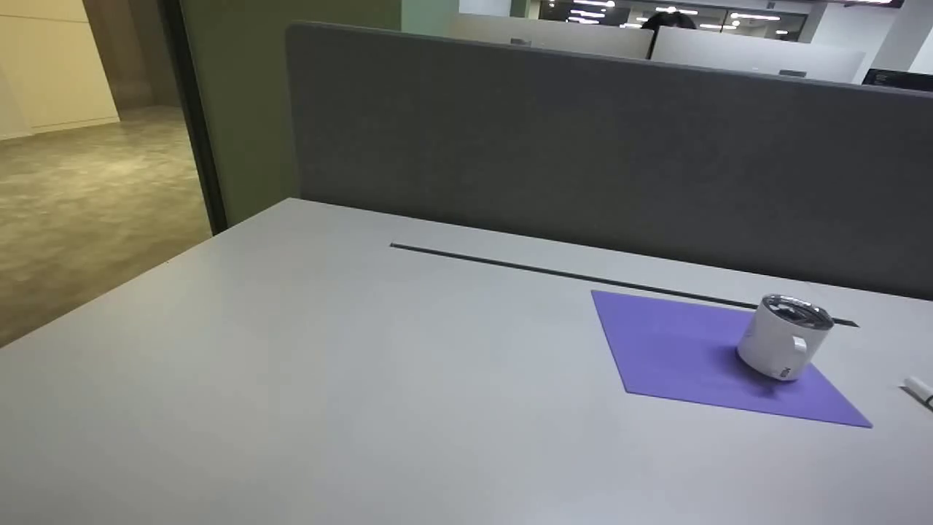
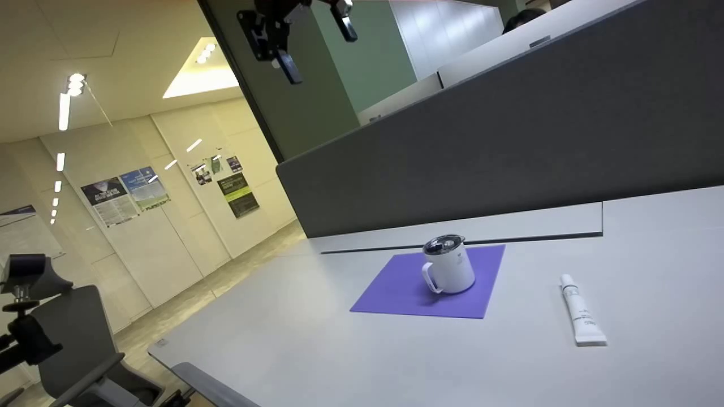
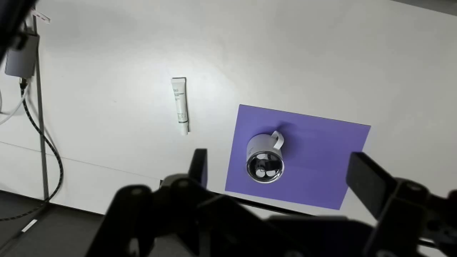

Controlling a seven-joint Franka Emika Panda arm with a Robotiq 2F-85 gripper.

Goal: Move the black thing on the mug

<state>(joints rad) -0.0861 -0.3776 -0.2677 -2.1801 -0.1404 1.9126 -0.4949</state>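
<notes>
The white mug [image 1: 774, 346] stands upright on the purple mat in both exterior views; it also shows in the wrist view [image 3: 262, 144]. It has a shiny see-through lid with a steel rim. A small dark bar shape, likely the black thing [image 3: 272, 165], shows on the lid; I cannot fully tell it from dark reflections. In an exterior view the mug [image 2: 452, 272] has its handle toward the left. My gripper [image 2: 321, 56] is high above the table, open and empty. In the wrist view the fingers of the gripper [image 3: 278, 155] are wide apart, with the mug below, between them.
The purple mat [image 1: 660, 357] lies near a long dark strip [image 1: 547, 271] along the tabletop. A white tube [image 2: 580, 314] lies apart from the mat. A grey partition [image 1: 583, 160] stands at the back edge. A box with cables [image 3: 22, 57] is at the wrist view's left.
</notes>
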